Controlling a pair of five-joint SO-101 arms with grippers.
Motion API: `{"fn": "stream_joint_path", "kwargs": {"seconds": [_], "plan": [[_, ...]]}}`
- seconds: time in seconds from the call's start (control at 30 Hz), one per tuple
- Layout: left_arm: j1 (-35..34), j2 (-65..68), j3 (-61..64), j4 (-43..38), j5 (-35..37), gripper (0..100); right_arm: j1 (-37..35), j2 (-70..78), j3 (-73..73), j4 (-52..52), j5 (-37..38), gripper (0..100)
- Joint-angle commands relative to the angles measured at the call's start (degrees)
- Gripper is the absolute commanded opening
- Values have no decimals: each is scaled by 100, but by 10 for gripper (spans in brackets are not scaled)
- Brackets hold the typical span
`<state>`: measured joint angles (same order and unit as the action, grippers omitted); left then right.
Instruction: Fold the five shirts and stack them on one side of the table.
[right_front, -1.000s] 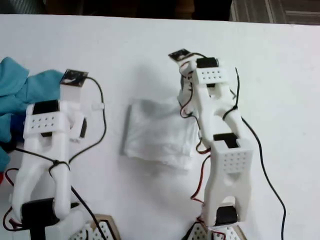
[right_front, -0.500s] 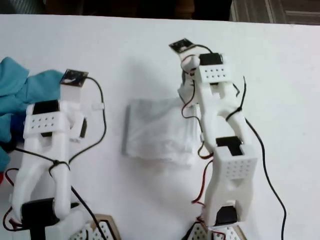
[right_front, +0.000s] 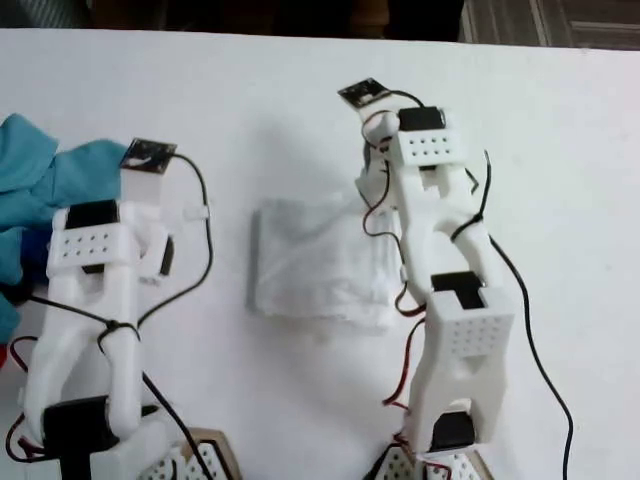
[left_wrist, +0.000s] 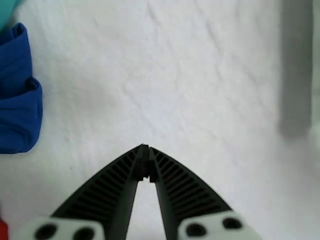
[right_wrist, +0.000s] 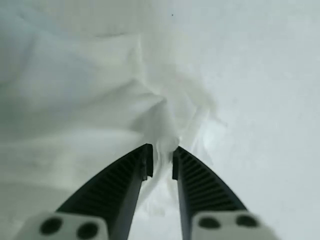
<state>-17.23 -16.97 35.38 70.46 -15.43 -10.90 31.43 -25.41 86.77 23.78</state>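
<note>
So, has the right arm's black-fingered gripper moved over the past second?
Yes. In the high view the right gripper, pinching the folded white cloth shirt, has shifted slightly toward the far edge of the white table, judged against the still left arm.

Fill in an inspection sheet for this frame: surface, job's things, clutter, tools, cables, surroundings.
Surface: white tabletop.
Job's things: folded white cloth shirt at centre; crumpled teal cloth shirt at the left edge; dark blue garment near the left tool.
Clutter: small red scrap at the left edge, too little showing to identify.
Tools: left tool shut above the tabletop; right tool shut on the white shirt's edge.
Cables: black cable loops off the left arm; red and black wires run along the right arm.
Surroundings: dark floor beyond the far table edge.
</note>
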Motion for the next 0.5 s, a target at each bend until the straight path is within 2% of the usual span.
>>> {"fn": "stream_joint_path", "kwargs": {"seconds": [0.0, 0.27, 0.47], "plan": [[-53, -193, -13, -70, -62, 25, -4, -31, -229, -189, 62, 19], [-53, -193, -13, -70, -62, 25, 180, -40, -870, -154, 70, 19], [-53, -193, -13, -70, -62, 26, 470, 22, -1582, 251, 703, 19]]}}
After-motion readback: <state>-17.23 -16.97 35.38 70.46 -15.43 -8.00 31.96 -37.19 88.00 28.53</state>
